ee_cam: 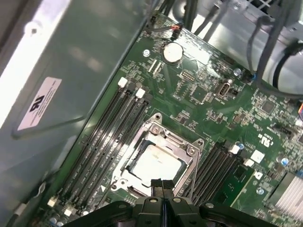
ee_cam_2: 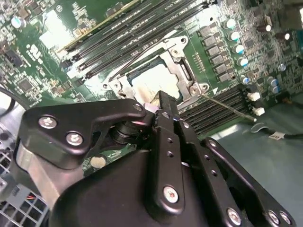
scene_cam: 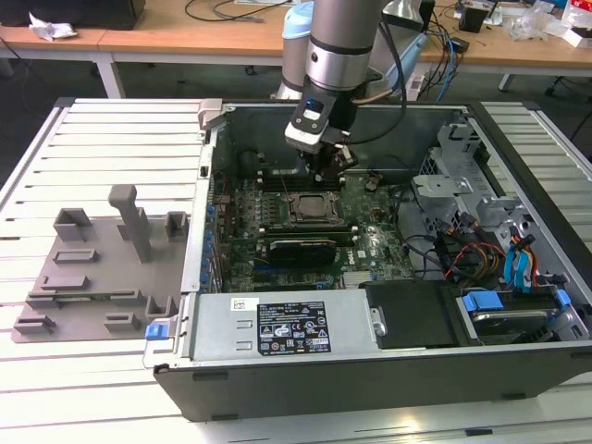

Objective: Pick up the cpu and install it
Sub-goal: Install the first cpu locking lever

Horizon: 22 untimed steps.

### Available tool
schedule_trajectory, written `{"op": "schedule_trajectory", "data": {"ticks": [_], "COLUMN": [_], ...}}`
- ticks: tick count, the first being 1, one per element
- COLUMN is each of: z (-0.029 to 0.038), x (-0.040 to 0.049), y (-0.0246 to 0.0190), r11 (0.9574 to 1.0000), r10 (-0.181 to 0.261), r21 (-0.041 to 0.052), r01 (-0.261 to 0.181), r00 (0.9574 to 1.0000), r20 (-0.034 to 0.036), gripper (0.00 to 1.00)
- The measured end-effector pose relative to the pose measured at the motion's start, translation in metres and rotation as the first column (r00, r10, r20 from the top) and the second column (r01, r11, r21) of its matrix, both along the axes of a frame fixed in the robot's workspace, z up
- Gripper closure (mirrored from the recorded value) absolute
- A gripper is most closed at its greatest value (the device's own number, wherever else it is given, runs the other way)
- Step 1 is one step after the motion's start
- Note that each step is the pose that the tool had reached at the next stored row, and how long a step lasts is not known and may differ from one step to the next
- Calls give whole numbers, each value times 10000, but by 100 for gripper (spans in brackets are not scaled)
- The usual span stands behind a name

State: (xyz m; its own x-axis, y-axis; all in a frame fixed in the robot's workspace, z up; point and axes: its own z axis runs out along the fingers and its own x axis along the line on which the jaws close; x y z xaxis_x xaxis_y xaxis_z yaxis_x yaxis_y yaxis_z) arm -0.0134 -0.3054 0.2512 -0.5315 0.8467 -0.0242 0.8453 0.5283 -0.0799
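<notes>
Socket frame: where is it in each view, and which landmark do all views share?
Exterior view: socket frame at the middle of the board, right by the gripper.
Second wrist view: socket frame beyond the gripper.
First wrist view: socket frame beyond the gripper, pale chip inside.
Shared landmark: memory slots flanking it.

The computer case (scene_cam: 305,365) lies open on the table (scene_cam: 92,129). The tray (scene_cam: 92,277) lies on the same table, just beside the case on the exterior view's left. The motherboard (scene_cam: 375,245) lies flat in the case; the drive bays (scene_cam: 518,268) occupy the exterior view's right end. The socket (ee_cam: 163,142) sits on the motherboard between two banks of memory slots (ee_cam: 106,139). The cpu (ee_cam: 154,163) lies in the socket. The pincer (ee_cam: 161,187) hangs above the socket's edge, inside the case.
</notes>
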Motion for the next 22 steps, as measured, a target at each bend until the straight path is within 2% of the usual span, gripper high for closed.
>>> {"op": "schedule_trajectory", "data": {"ticks": [3, 7, 11, 16, 17, 18, 19, 20, 21, 22], "z": [0, 0, 0, 0, 0, 0, 0, 0, 0, 0], "x": [0, 0, 0, 0, 0, 0, 0, 0, 0, 0], "y": [0, 0, 0, 0, 0, 0, 0, 0, 0, 0], "r11": [9974, 9886, 9774, 9494, 9467, 9421, 9357, 9267, 9204, 9099], "r10": [725, 1507, 2113, 3141, 3221, 3353, 3528, 3758, 3910, 4147], "r21": [1, 1, -1, 0, 0, 0, 0, 0, 0, 0], "r01": [-725, -1507, -2113, -3141, -3221, -3353, -3528, -3758, -3910, -4147], "r00": [9974, 9886, 9774, 9494, 9467, 9421, 9357, 9267, 9204, 9099], "r20": [0, 0, 0, 0, 0, -1, 0, 0, 0, 0], "gripper": [89, 89, 89, 89, 89, 89, 89, 89, 89, 89]}}
